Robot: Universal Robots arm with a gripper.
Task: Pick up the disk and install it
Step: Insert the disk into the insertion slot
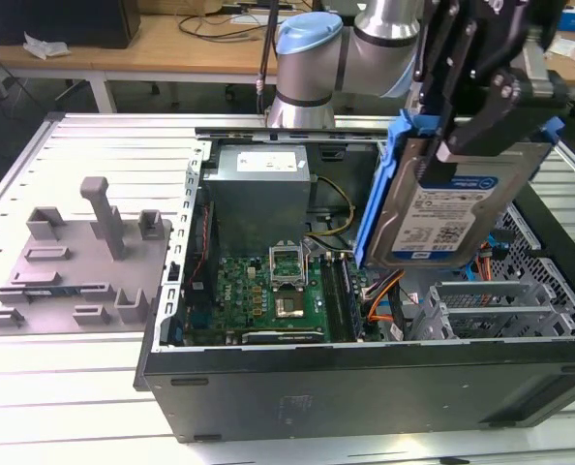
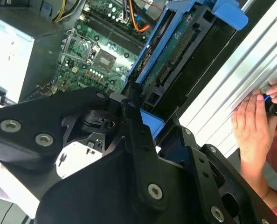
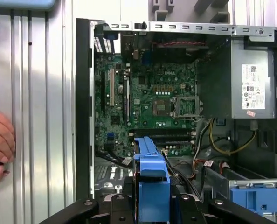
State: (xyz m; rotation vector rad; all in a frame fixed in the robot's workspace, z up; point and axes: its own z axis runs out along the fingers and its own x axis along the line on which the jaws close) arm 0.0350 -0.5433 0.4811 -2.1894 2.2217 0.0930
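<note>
One open computer case [image 1: 365, 387] lies on its side on my slatted metal table [image 1: 65, 407], its dark outer wall nearest the exterior camera. Just behind that wall, on the exterior view's right, I see a grey metal drive cage [image 1: 491, 305] with orange and blue cables beside it. The green main board [image 1: 268, 291] lies flat on the case floor, with its bare processor socket near the middle.

Above the cage side of the case, my claw [image 1: 467, 126] is clamped on the upper edge of the disk [image 1: 442, 208] and holds it in the air, clear of the cage. The disk is a silver drive in a bright blue frame, steeply tilted, with its white-and-blue label facing the exterior camera. In the first wrist view the blue frame [image 3: 152, 186] stands edge-on over the board, and a separate blue latch [image 3: 255, 198] sits on the cage.

On the exterior view's left, a grey plate of holders [image 1: 75, 262] rests on the table beside the case. Farther back is the grey power supply [image 1: 258, 194], then the arm's base [image 1: 302, 87], and wooden desks [image 1: 171, 44] behind it.

In both wrist views a person's hand [image 2: 250, 130] rests on the table beside the case.
</note>
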